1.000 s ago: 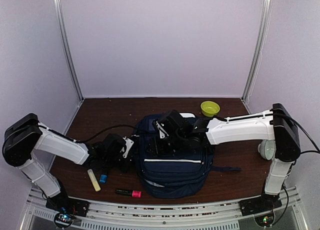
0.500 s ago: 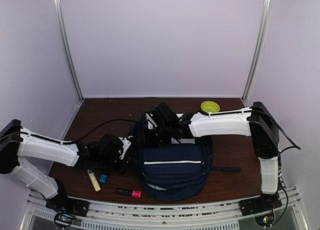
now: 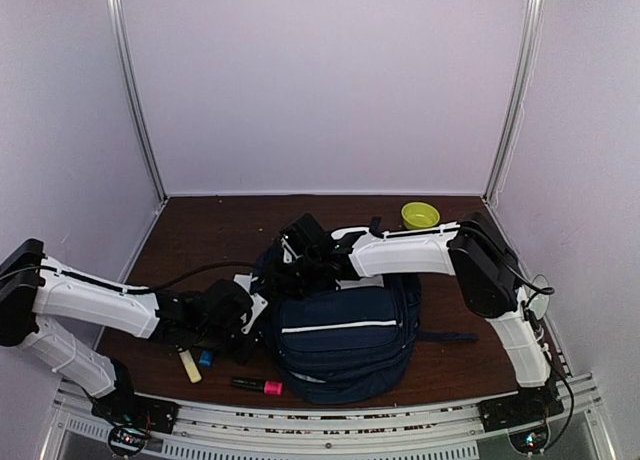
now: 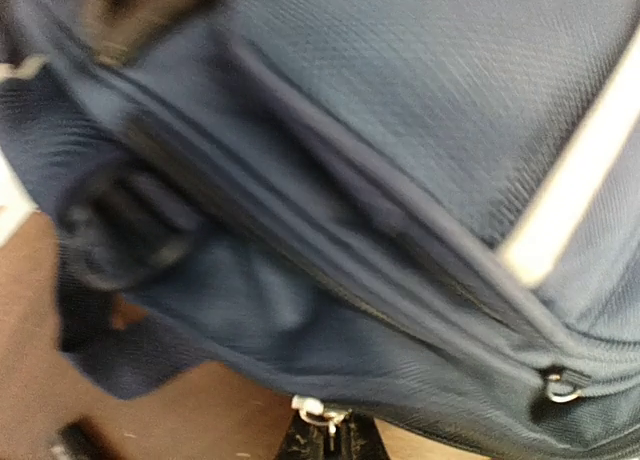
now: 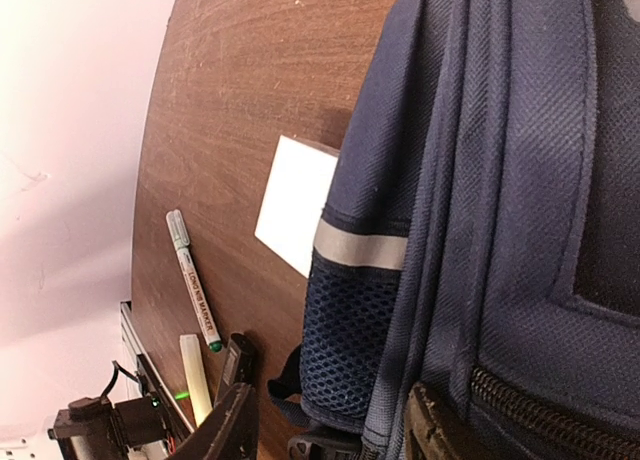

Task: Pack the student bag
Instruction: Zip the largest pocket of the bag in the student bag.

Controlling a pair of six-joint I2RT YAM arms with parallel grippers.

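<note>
The student bag (image 3: pixel 345 330) lies flat in the middle of the table, navy with a white stripe. In the left wrist view its fabric (image 4: pixel 380 180) fills the frame. My left gripper (image 3: pixel 247 317) is at the bag's left side. Its jaws (image 4: pixel 335 438) are shut on a small metal zipper pull (image 4: pixel 318 412) at the bag's edge. My right gripper (image 3: pixel 290 262) is at the bag's far left corner. It stands open (image 5: pixel 330 432), one finger on each side of the bag's mesh side pocket (image 5: pixel 350 350), and the left finger (image 5: pixel 228 425) is clear of the fabric.
A yellow highlighter (image 3: pixel 187 363), a small blue item (image 3: pixel 205 358) and a pink highlighter (image 3: pixel 258 385) lie near the front left. A green bowl (image 3: pixel 420 216) stands at the back right. Beside the bag lie a white card (image 5: pixel 295 215) and a green marker (image 5: pixel 192 280).
My right gripper has moved left from above the bag's top to its far left corner, closing a little. The left gripper shifted slightly toward the near edge, still shut.
</note>
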